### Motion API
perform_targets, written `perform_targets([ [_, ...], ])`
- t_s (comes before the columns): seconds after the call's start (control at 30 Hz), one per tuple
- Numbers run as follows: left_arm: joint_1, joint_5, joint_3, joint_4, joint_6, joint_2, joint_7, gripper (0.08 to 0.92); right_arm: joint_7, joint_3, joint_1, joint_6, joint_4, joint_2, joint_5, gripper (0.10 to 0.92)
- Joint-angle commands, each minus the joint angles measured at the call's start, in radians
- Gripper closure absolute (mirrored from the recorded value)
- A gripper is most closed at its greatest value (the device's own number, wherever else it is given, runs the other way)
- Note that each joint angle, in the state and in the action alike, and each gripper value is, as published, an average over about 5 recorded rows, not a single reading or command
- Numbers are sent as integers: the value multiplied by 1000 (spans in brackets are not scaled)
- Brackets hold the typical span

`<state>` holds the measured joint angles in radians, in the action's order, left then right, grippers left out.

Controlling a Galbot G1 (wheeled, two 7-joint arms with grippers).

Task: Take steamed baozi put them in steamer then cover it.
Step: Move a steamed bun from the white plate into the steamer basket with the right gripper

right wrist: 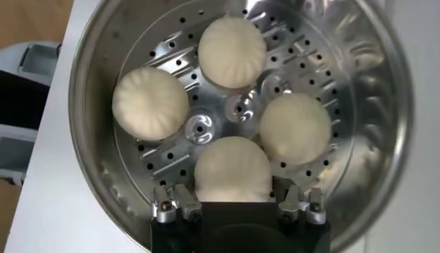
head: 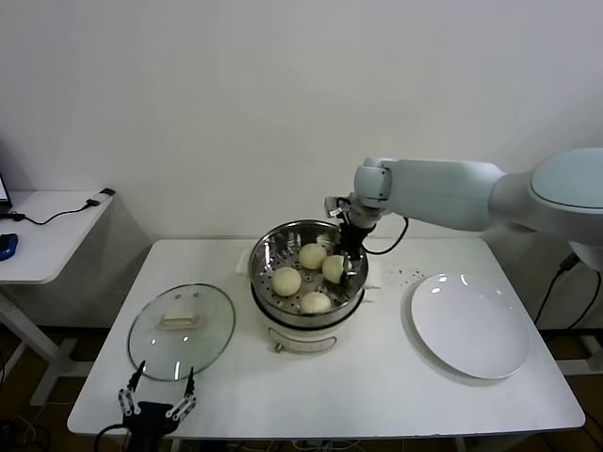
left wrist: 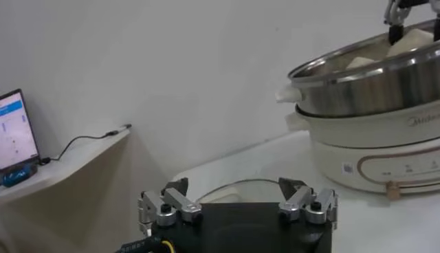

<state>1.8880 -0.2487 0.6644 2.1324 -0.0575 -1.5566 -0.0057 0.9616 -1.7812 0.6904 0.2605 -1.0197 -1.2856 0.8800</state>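
Four cream-white baozi lie on the perforated tray of the shiny steamer, which stands on its white base at the table's middle. My right gripper reaches down inside the steamer's right side. In the right wrist view it is open, with its fingers straddling the nearest bun. The clear glass cover with its cream handle lies flat on the table left of the steamer. My left gripper is open and empty, raised over the table's front edge just before the cover.
A flat white plate lies empty to the right of the steamer. Dark crumbs lie on the table just left of its back edge. A small white side table with a cable and a lit screen stands to the left.
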Motion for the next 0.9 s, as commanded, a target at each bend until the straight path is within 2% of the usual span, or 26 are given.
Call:
perform_targets([
  [0.03, -5, -3, -2, -3, 3, 1, 1, 177, -13, -14, -42, 6, 7, -13, -7, 300],
  [0.17, -8, -3, -2, -3, 5, 2, 1, 177, -7, -5, -37, 1, 6, -6, -5, 288],
  [0.33, -5, -10, -6, 7, 6, 2, 1, 177, 14, 8, -19, -2, 9, 3, -6, 213],
  [0.6, -3, -16, -9, 24, 7, 4, 0, 177, 34, 76, 25, -28, 3, 68, 13, 203],
  [0.77, 5, -29, -16, 42, 4, 5, -1, 177, 16, 148, 44, -112, -19, 145, 59, 203],
  [0.9, 1, -35, -17, 45, 3, 3, -3, 177, -90, 239, 33, -216, -68, 247, 95, 203],
])
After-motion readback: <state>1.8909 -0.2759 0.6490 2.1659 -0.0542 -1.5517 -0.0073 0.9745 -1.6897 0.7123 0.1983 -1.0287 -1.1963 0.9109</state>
